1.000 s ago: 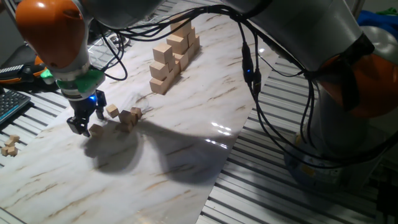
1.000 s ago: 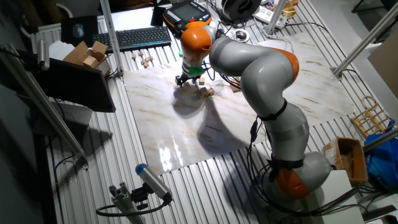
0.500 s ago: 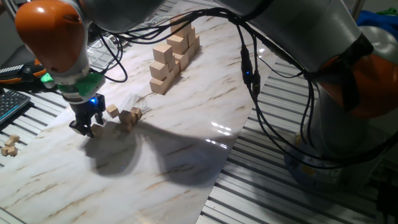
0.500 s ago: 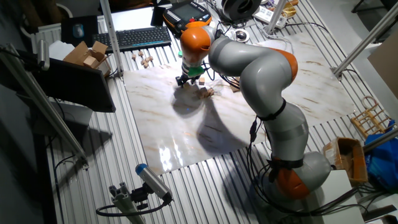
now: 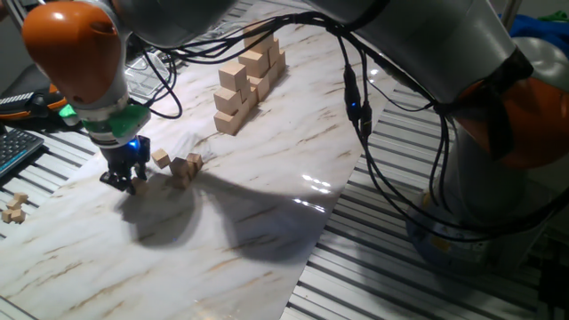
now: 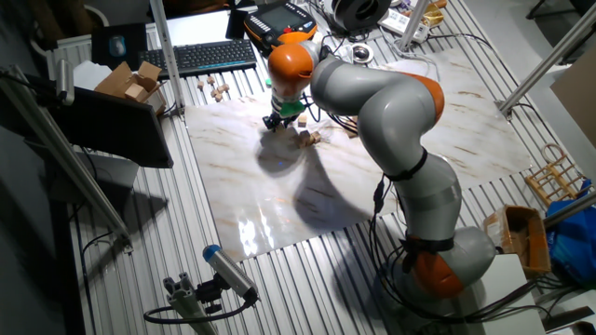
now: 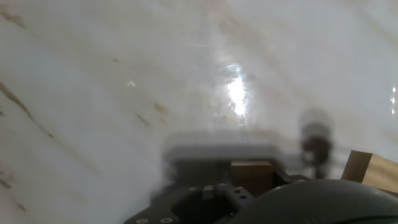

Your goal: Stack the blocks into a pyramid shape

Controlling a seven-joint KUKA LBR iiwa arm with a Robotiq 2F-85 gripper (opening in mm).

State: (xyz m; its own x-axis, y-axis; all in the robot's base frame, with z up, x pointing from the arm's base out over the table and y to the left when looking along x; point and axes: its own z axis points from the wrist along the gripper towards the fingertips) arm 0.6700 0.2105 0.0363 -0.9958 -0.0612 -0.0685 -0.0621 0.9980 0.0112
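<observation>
My gripper (image 5: 125, 180) is down at the marble board's left part, fingers closing on one small block. The hand view shows that block (image 7: 252, 173) between my fingers, just above the board. A single small block (image 5: 161, 158) and a low cluster of small blocks (image 5: 186, 167) lie just to the right of my gripper; the cluster also shows in the other fixed view (image 6: 308, 140). One of them shows at the right edge of the hand view (image 7: 370, 172). In the other fixed view my gripper (image 6: 273, 121) shows clearly below the orange wrist.
A tall staircase stack of larger pale cubes (image 5: 248, 80) stands at the back of the marble board (image 5: 267, 204). A few small wooden pieces (image 5: 12, 210) lie off the board on the left slats. A keyboard (image 6: 203, 57) and cables lie beyond the far edge.
My fingers, open around a small block a second ago, are closing on it. The hand has shifted slightly down.
</observation>
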